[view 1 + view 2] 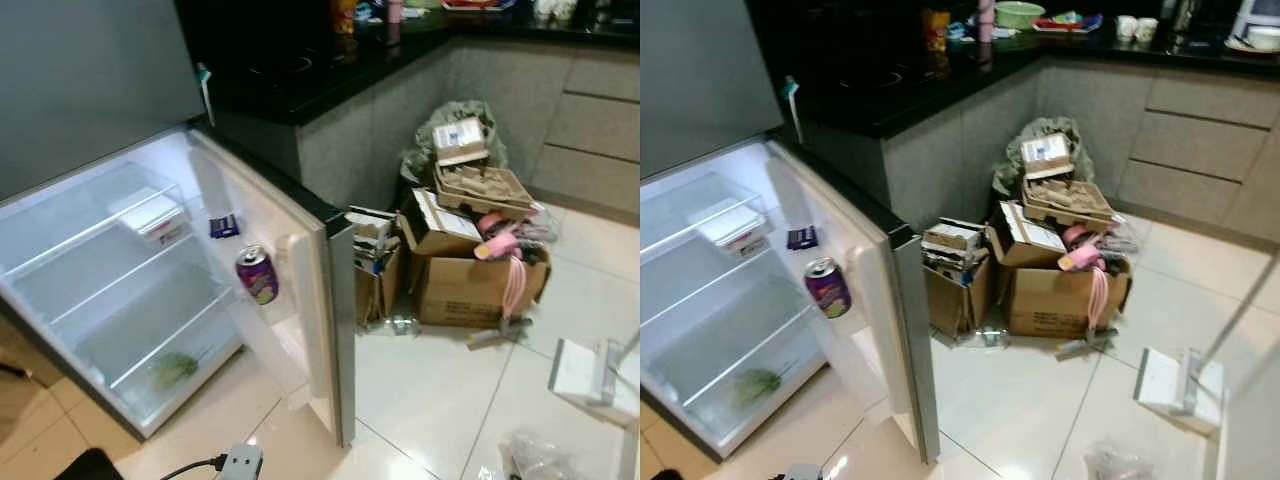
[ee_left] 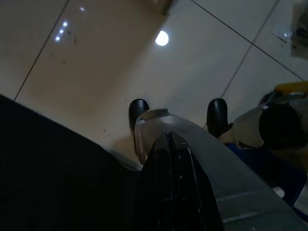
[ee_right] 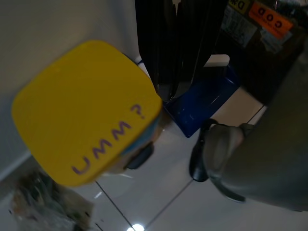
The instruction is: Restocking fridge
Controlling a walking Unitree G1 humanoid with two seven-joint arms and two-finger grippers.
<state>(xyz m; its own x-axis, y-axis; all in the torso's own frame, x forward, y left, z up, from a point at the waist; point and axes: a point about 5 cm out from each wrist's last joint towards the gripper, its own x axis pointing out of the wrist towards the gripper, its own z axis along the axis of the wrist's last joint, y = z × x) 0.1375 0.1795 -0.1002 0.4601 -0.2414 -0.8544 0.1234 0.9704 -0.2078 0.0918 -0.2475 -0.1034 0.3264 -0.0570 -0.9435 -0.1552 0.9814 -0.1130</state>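
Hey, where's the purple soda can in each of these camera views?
Left eye view: purple soda can stands in the open fridge door's shelf, left of centre.
Right eye view: same can, further left.
Left wrist view: not in it.
Right wrist view: not in it.
Shared landmark: the cardboard boxes on the floor.

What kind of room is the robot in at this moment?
Most likely a home kitchen: an open fridge with a purple can in its door, a black countertop over grey cabinets, and cardboard boxes on the tiled floor.
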